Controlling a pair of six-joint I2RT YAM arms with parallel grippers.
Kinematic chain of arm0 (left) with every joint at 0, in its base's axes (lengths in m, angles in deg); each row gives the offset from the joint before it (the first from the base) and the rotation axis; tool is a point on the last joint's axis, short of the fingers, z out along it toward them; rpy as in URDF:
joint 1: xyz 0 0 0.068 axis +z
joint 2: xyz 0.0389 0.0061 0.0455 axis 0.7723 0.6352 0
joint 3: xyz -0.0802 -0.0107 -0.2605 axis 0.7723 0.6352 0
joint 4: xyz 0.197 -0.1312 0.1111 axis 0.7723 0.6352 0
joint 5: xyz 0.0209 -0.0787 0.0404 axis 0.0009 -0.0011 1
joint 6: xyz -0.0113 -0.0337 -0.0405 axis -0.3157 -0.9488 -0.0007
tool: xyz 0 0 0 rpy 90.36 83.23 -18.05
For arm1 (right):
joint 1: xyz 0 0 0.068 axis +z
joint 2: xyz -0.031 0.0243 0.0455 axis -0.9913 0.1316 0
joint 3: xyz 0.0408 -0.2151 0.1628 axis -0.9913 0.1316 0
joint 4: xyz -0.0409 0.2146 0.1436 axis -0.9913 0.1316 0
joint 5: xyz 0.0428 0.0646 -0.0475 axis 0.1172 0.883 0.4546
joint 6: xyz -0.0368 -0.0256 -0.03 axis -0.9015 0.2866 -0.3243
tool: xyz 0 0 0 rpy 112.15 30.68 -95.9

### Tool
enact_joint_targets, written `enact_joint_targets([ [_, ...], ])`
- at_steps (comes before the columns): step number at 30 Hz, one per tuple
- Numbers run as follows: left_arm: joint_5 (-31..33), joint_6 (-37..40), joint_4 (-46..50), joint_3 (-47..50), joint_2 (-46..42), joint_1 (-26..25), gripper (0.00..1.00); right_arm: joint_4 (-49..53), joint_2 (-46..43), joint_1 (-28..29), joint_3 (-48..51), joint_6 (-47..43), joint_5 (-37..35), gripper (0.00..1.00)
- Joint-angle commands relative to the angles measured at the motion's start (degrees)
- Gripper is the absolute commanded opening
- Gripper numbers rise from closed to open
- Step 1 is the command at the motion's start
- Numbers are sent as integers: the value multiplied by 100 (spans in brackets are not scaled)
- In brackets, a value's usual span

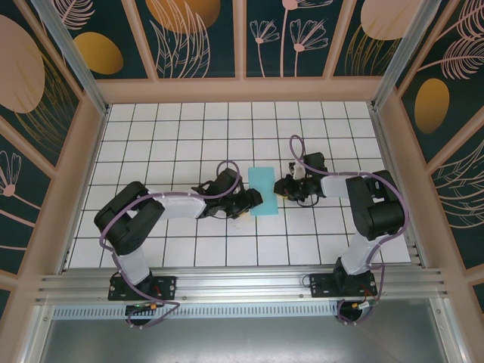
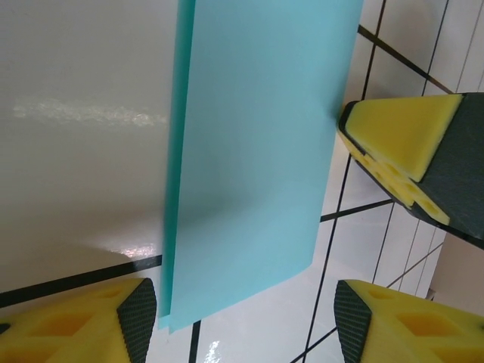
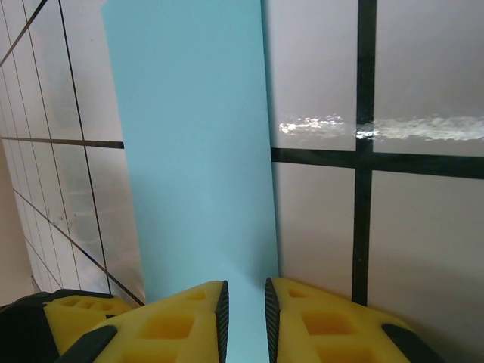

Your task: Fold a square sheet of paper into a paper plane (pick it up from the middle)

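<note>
— Near the middle of the white-tiled surface, what lies between the two hands?

— The sheet of paper, light turquoise. It lies flat on the tiles and shows as a rectangle, not a square. The left hand is at its near left corner. The right hand is just beside its right edge, about halfway along.

— How do the hands stand?

— The left hand is open. In its wrist view the two yellow pads stand wide apart, with the sheet's end lying between them and its corner just beside one pad. The right hand's jaws are almost together, leaving a thin slit with turquoise showing in it. Whether it pinches the paper I cannot tell. Seen from the left wrist, one of its fingers touches the sheet's edge.

— And the edges?

— Straight and clean. In the left wrist view a second layer shows as a darker strip along one long edge.

— Room to move?

— Rows of tiles run from the sheet to the back wall. Both side walls are well apart from it.

— Which way does it point?

— Its long axis runs near to far, away from the arm bases, close to parallel with the grid lines.
</note>
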Motion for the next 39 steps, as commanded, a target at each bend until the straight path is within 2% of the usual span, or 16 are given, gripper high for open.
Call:
enact_joint_targets([
  [1,-100,-79,-68,-193,166,-72,66,294,112,-51,207,11,-240,25],
  [16,66,32,402,-495,326,-151,66,284,115,-59,227,3,-232,25],
  [39,66,264,-336,-833,579,-152,73,269,120,-69,268,-24,-178,24],
])
